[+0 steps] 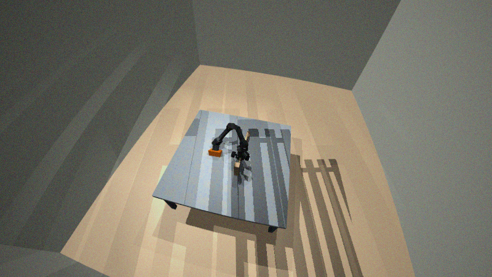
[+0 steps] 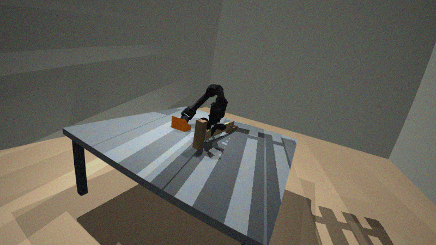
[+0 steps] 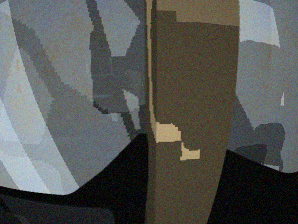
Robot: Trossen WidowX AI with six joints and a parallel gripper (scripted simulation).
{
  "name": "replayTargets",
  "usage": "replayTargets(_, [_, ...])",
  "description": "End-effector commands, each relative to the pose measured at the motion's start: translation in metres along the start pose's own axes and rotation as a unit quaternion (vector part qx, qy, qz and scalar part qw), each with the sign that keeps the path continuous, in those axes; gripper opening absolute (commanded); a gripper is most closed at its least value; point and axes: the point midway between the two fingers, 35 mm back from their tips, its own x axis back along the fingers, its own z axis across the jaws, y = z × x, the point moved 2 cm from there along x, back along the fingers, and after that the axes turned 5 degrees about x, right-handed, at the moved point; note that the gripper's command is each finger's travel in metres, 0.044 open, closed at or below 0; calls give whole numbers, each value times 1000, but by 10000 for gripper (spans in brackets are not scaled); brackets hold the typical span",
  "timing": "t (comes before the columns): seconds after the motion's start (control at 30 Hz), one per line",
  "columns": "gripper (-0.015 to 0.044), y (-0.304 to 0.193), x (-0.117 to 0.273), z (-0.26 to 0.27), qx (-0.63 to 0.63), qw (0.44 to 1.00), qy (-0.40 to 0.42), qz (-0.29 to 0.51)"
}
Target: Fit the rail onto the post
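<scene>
The long wooden rail (image 1: 246, 138) (image 2: 229, 126) (image 3: 195, 90) runs from the far block toward the short upright post (image 1: 237, 168) (image 2: 199, 135). My gripper (image 1: 240, 159) (image 2: 211, 130) (image 3: 164, 141) is shut on the rail near its post end, with one finger on each side in the wrist view. The rail looks raised off the table at this end, close to the post. The low footboard block (image 2: 234, 129) is at the rail's far end. Pegs, holes and any gap at the post are hidden or too small to tell; so is how the far end sits in the bracket.
The arm's orange base (image 1: 214, 152) (image 2: 180, 123) stands on the table (image 1: 206, 186) (image 2: 121, 146), left of the rail and post. The arm arches over from it to the rail. Striped shadows cross the table and floor.
</scene>
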Motion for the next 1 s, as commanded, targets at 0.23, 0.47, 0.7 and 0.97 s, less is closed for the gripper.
replayTargets(0.23, [0,-6,3,-2,1,1000,-6,4])
replayTargets(0.47, [0,-8,2,-2,1,1000,-6,4])
replayTargets(0.7, [0,-10,3,-1,1,1000,-6,4])
replayTargets(0.97, [0,-12,4,-1,1,1000,-6,4])
